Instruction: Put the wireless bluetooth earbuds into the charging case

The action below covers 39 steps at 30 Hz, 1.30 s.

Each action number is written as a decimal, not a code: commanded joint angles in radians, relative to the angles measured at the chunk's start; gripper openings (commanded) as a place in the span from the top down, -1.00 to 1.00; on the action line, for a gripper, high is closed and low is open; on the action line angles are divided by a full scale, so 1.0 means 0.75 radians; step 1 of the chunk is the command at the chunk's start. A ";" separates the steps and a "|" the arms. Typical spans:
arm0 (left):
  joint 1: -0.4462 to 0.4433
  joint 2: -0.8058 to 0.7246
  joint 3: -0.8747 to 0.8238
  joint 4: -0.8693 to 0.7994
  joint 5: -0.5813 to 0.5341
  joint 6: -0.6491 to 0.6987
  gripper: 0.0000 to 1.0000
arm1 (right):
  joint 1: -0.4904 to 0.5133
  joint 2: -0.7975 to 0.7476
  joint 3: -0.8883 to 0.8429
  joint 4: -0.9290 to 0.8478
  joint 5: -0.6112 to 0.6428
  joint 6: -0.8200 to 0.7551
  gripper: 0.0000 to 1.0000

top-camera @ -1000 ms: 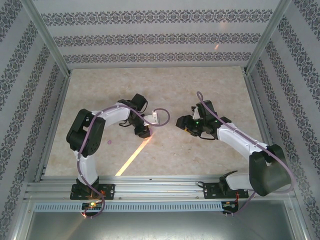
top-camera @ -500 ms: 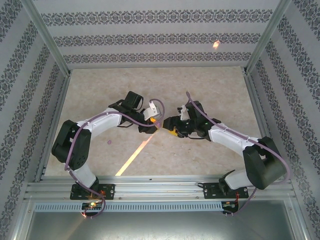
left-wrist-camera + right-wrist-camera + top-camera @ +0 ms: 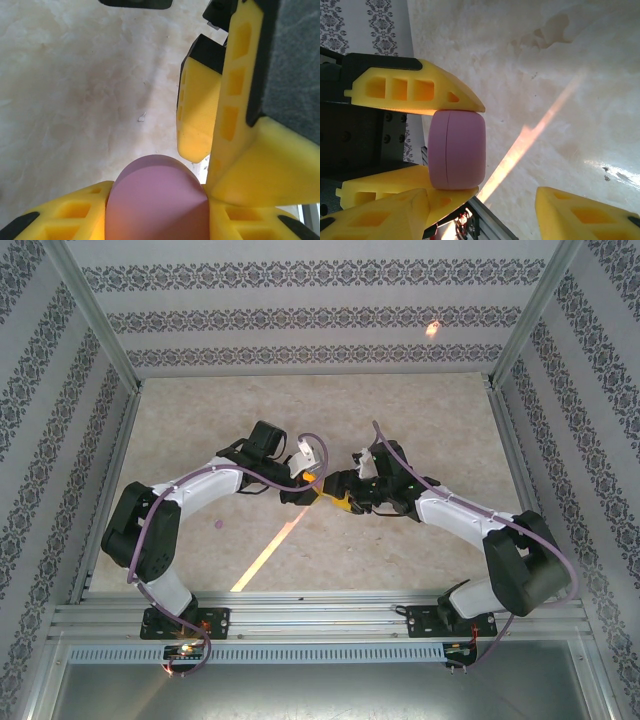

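Left gripper [image 3: 310,488]: gripping the case, fingers pressing on two opposite sides.
Case [image 3: 456,150]: sitting closed between the left fingertips, hanging above the table [image 3: 560,75].
Right gripper [image 3: 343,502]: standing open, holding nothing, one finger [image 3: 197,115] reaching in just beside the case.

Closed pink case [image 3: 456,150] in left gripper [image 3: 477,149]

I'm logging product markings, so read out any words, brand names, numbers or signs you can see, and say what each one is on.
No text can be read.
The charging case, held in the left gripper, shows a plain pink shell with no logo or lettering on the faces in view.
The yellow fingers carry no markings.
The wallpaper bears an ornamental pattern, not letters.
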 commanded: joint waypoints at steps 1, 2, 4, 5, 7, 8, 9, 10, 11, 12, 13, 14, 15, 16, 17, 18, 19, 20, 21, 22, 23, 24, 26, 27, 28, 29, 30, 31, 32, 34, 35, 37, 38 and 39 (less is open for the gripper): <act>-0.055 -0.050 0.006 0.079 0.155 -0.032 0.36 | 0.017 0.029 0.027 0.055 -0.025 0.037 -0.19; -0.057 -0.051 0.004 0.079 0.153 -0.032 0.36 | 0.010 0.023 0.028 0.051 -0.025 0.045 -0.19; -0.056 -0.058 -0.004 0.082 0.146 -0.032 0.37 | -0.006 0.003 0.022 0.043 -0.009 0.054 -0.20; -0.056 -0.062 -0.007 0.084 0.144 -0.030 0.36 | -0.013 -0.013 0.018 0.042 0.001 0.063 -0.23; -0.057 -0.075 -0.007 0.085 0.148 -0.036 0.37 | -0.023 -0.037 0.019 0.042 0.003 0.074 -0.26; -0.056 -0.085 -0.011 0.099 0.154 -0.047 0.37 | -0.023 -0.049 0.026 0.031 -0.003 0.073 -0.27; -0.056 -0.095 -0.019 0.116 0.160 -0.061 0.37 | -0.024 -0.060 0.036 0.016 -0.003 0.064 -0.28; -0.057 -0.100 -0.031 0.140 0.167 -0.074 0.37 | -0.021 -0.070 0.048 -0.005 0.001 0.051 -0.29; -0.057 -0.105 -0.039 0.157 0.173 -0.086 0.37 | -0.019 -0.077 0.055 -0.019 0.008 0.042 -0.29; -0.056 -0.107 -0.044 0.163 0.177 -0.095 0.37 | -0.016 -0.081 0.058 -0.031 0.016 0.037 -0.30; -0.056 -0.108 -0.046 0.169 0.178 -0.100 0.37 | -0.013 -0.082 0.058 -0.042 0.021 0.035 -0.30; -0.057 -0.110 -0.045 0.171 0.180 -0.102 0.37 | -0.008 -0.079 0.060 -0.052 0.024 0.035 -0.29; -0.056 -0.109 -0.045 0.174 0.181 -0.104 0.37 | -0.006 -0.073 0.063 -0.057 0.020 0.036 -0.29; -0.057 -0.111 -0.047 0.179 0.179 -0.106 0.37 | 0.000 -0.066 0.069 -0.065 0.012 0.037 -0.27; -0.057 -0.114 -0.047 0.186 0.179 -0.113 0.38 | 0.006 -0.055 0.077 -0.074 0.003 0.036 -0.25; -0.056 -0.118 -0.051 0.195 0.180 -0.122 0.38 | 0.011 -0.047 0.082 -0.078 -0.006 0.034 -0.22; -0.058 -0.123 -0.056 0.210 0.184 -0.134 0.38 | 0.016 -0.040 0.088 -0.082 -0.014 0.029 -0.18; -0.056 -0.126 -0.067 0.228 0.189 -0.146 0.38 | 0.021 -0.033 0.093 -0.083 -0.017 0.025 -0.13; -0.056 -0.132 -0.076 0.240 0.191 -0.156 0.38 | 0.024 -0.029 0.095 -0.082 -0.019 0.024 -0.07; -0.058 -0.134 -0.082 0.249 0.193 -0.163 0.38 | 0.024 -0.025 0.098 -0.082 -0.023 0.024 0.00; -0.058 -0.136 -0.089 0.251 0.196 -0.167 0.38 | 0.023 -0.021 0.102 -0.082 -0.026 0.024 0.07; -0.058 -0.136 -0.090 0.252 0.197 -0.169 0.39 | 0.023 -0.017 0.107 -0.081 -0.030 0.023 0.11; -0.058 -0.134 -0.092 0.264 0.196 -0.173 0.39 | 0.024 -0.009 0.119 -0.085 -0.038 0.020 0.16; -0.058 -0.132 -0.092 0.274 0.195 -0.178 0.38 | 0.023 -0.007 0.128 -0.088 -0.043 0.018 0.16; -0.058 -0.129 -0.089 0.286 0.199 -0.184 0.38 | 0.023 -0.002 0.136 -0.089 -0.048 0.017 0.10; -0.058 -0.125 -0.089 0.296 0.206 -0.193 0.38 | 0.024 0.004 0.141 -0.093 -0.052 0.012 0.00; -0.058 -0.123 -0.086 0.306 0.209 -0.199 0.38 | 0.024 0.008 0.145 -0.094 -0.053 0.012 -0.09; -0.058 -0.119 -0.084 0.316 0.214 -0.206 0.38 | 0.024 0.010 0.148 -0.096 -0.053 0.010 -0.16; -0.058 -0.115 -0.083 0.322 0.214 -0.208 0.39 | 0.022 0.012 0.150 -0.097 -0.049 0.013 -0.19; -0.058 -0.111 -0.083 0.316 0.210 -0.207 0.39 | 0.016 0.012 0.155 -0.099 -0.048 0.023 -0.21; -0.058 -0.114 -0.082 0.305 0.204 -0.196 0.38 | 0.010 0.007 0.158 -0.096 -0.045 0.027 -0.21; -0.058 -0.115 -0.085 0.282 0.192 -0.177 0.39 | -0.006 -0.011 0.162 -0.112 -0.015 0.030 -0.20; -0.060 -0.117 -0.083 0.272 0.188 -0.170 0.38 | -0.014 -0.025 0.168 -0.130 0.007 0.025 -0.22; -0.058 -0.118 -0.083 0.266 0.187 -0.169 0.38 | -0.019 -0.034 0.173 -0.141 0.023 0.021 -0.25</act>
